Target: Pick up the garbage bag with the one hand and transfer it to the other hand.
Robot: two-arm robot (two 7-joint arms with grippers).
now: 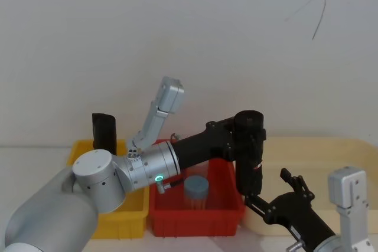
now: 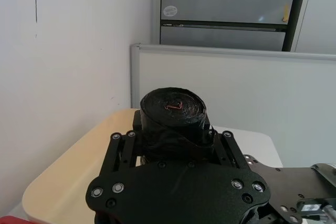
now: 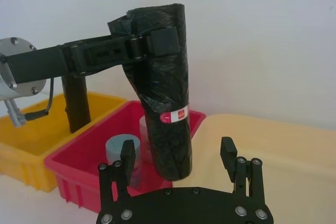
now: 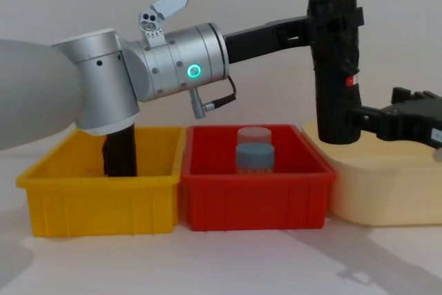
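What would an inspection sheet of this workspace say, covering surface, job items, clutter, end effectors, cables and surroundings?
Surface: white table, cream tray at right.
Job's things: garbage bag held upright in the air.
Clutter: yellow bin with slim black roll; red bin with capped jars.
End effectors: left end effector shut on the bag's upper part; right end effector open near its lower end.
Cables: thin loop at the left wrist.
Surroundings: white wall, grey cabinet.

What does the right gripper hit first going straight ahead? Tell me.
Likely the garbage bag: its lower end hangs just ahead of the open right gripper, while the left gripper holds it.
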